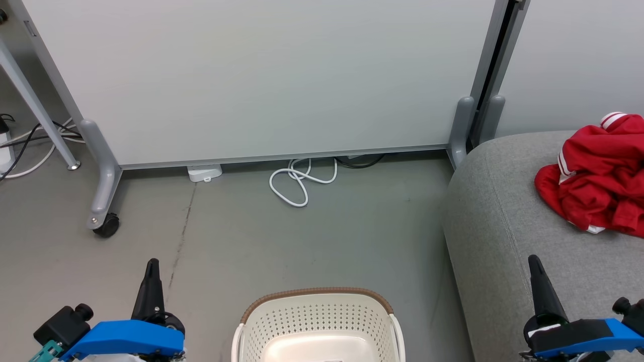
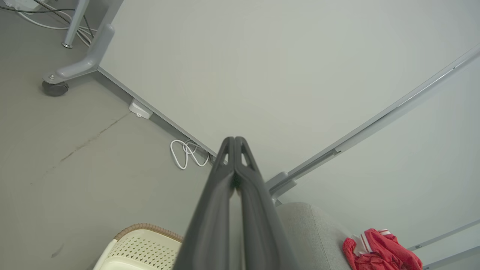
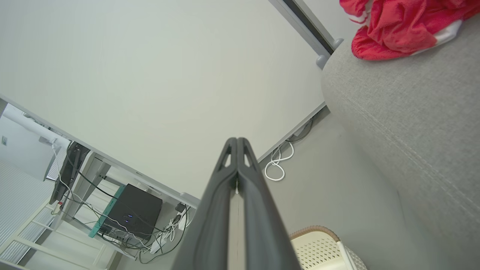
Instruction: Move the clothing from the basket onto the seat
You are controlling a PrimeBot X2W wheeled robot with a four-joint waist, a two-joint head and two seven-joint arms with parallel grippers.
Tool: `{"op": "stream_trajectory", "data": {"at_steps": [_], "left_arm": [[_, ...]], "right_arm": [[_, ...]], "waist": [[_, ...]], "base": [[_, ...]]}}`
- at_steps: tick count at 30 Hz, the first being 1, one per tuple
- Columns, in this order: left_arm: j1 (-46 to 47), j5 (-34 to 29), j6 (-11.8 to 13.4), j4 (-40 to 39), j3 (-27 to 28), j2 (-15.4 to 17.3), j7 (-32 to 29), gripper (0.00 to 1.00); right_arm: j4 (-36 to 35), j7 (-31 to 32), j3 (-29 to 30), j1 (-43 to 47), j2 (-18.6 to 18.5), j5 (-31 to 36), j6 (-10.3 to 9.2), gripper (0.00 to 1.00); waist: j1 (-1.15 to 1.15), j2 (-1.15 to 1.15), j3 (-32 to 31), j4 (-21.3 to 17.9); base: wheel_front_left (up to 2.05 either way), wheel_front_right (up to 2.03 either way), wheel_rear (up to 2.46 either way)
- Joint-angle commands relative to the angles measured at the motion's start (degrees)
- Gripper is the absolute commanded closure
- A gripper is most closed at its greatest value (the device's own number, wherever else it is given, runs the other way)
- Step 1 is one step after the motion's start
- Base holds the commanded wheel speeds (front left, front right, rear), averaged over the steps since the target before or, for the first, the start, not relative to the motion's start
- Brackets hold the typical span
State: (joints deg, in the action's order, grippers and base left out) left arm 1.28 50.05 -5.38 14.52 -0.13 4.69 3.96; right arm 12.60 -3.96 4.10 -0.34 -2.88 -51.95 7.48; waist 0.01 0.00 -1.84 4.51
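Note:
Red clothing with white trim lies crumpled on the grey seat at the right; it also shows as clothing and clothing in the wrist views. The cream basket with a brown rim stands on the floor at the bottom centre, and the part of its inside that I see holds nothing. My left gripper hovers shut left of the basket, holding nothing. My right gripper is shut over the seat's front part, also bare. In both wrist views the fingers press together, left gripper, right gripper.
A pale partition panel on grey wheeled feet closes off the back. A coiled white cable lies on the floor below it. A table leg and more cables stand at the far left. Bare grey floor lies between basket and panel.

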Motion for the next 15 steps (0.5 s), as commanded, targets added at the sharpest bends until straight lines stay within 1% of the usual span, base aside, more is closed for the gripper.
{"op": "stream_trajectory", "data": {"at_steps": [1,15], "left_arm": [[1.59,1.56,-0.27,-0.76,0.67,-0.06,-0.42,1.00],[2.51,11.14,-0.73,-0.74,2.15,-0.43,-2.84,1.00]], "right_arm": [[-0.42,0.42,0.21,-1.63,-0.11,-1.52,0.02,1.00],[-0.01,2.85,0.78,-2.72,-0.09,-10.68,0.02,1.00]], "waist": [[-0.01,0.00,0.02,-0.05],[-0.01,0.00,0.37,-0.85]], "base": [[0.00,0.00,0.00],[0.00,0.00,0.00]]}}
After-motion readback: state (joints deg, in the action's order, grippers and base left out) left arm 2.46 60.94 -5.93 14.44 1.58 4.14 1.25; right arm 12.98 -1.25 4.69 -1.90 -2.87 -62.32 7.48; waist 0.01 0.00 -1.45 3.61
